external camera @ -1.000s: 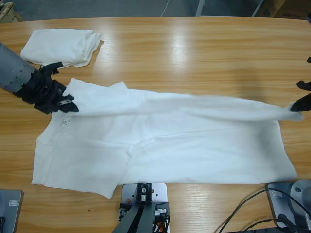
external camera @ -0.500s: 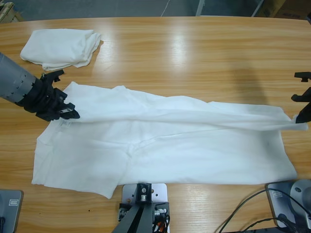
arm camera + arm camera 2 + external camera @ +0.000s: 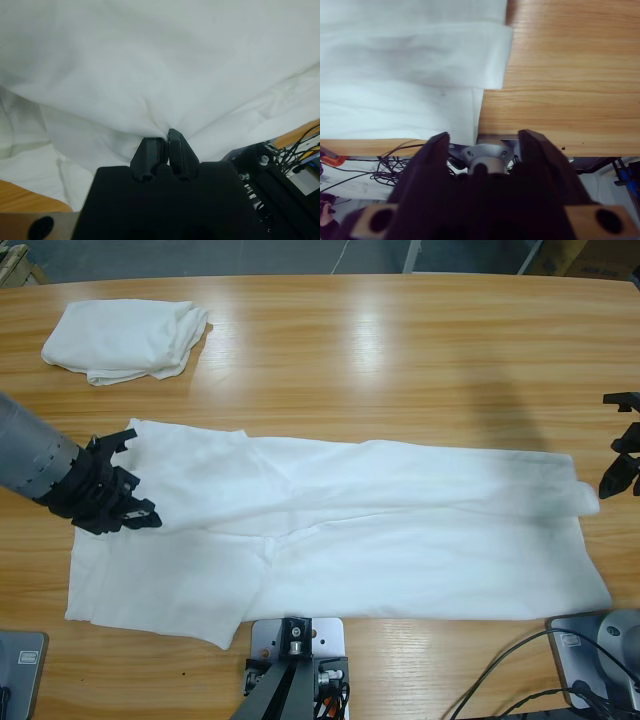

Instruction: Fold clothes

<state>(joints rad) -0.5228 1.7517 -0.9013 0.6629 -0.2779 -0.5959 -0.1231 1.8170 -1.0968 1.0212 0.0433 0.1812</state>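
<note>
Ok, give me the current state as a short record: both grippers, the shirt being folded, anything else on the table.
left gripper: jaws shut on the large T-shirt's cloth at its left end
right gripper: jaws open, holding nothing, just off the shirt's right end
large T-shirt: lying lengthwise across the table, top part folded over the lower part
small T-shirt: loosely folded pile, far left corner, apart from both grippers
table: wooden

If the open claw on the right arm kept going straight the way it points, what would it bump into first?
Probably the bare wooden table, just beside the edge of the large white cotton T-shirt; the right end effector is open, and depth is hard to judge.
</note>
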